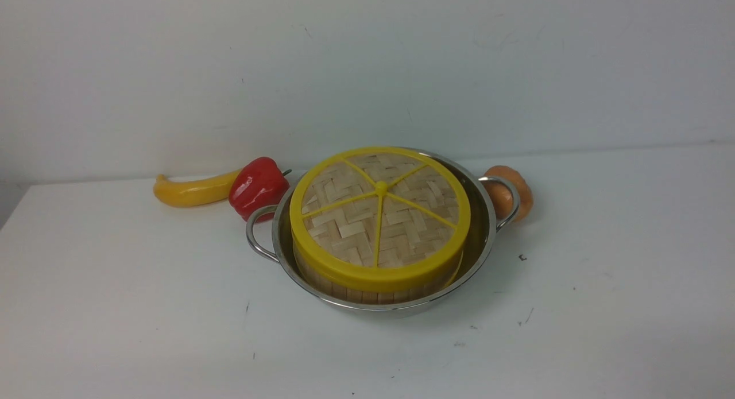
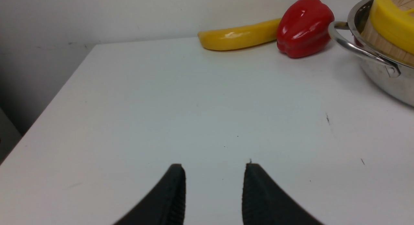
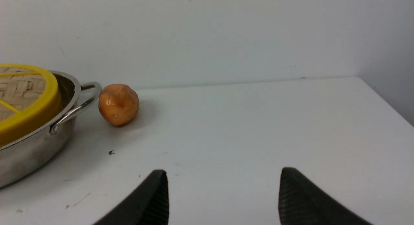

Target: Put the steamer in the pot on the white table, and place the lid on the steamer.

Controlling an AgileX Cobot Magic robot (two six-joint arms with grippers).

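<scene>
The steel pot [image 1: 485, 227] stands mid-table on the white table [image 1: 115, 307]. Inside it sits the steamer [image 1: 321, 281], only its slat wall showing. The woven lid [image 1: 379, 215] with its yellow rim lies flat on top of the steamer. Neither arm appears in the front view. My left gripper [image 2: 214, 168] hovers open over bare table, well short of the pot [image 2: 381, 69], nothing between its fingers. The lid's rim [image 2: 391, 21] shows there above the steamer wall [image 2: 385, 45]. My right gripper [image 3: 223, 173] is wide open and empty, apart from the pot [image 3: 35, 147] and lid [image 3: 29, 111].
A yellow banana-like fruit [image 1: 192, 191] and a red bell pepper [image 1: 258, 188] lie behind the pot's left handle [image 1: 256, 232]. A round orange fruit [image 1: 511, 192] sits behind the right handle. The wall runs close behind. The table's edges show at far left [image 2: 48, 108] and far right [image 3: 388, 105].
</scene>
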